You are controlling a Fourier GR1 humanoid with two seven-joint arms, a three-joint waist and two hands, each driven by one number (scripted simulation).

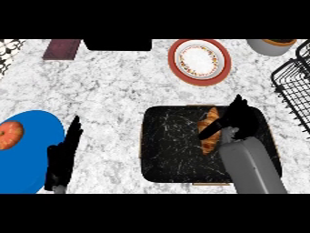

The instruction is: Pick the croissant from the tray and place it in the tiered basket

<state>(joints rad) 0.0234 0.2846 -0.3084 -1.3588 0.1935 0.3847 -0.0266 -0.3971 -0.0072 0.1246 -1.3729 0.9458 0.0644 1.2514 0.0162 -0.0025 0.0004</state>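
- Step in hand: the grasp. The right hand (243,119) is over the right half of the black tray (167,154), set against the croissant (213,117).
- Fingers, right: one dark digit lies slantwise across the middle of the croissant and the rest of the hand closes in from its right side. This reads as fingers curled round the pastry.
- Location of the croissant: on the tray, lying lengthwise right of centre. No sign of lift is visible.
- Fingers, left: the left hand (62,157) rests at the lower left beside the blue plate (30,170), fingers straight and holding nothing.
- Target: the wire tiered basket (303,93) stands at the right edge, near the tray's far right corner.
- Next move, as judged: raise the croissant clear of the tray's rim, carry it right and away from the robot, and set it down inside a tier, clearing the wire edge.
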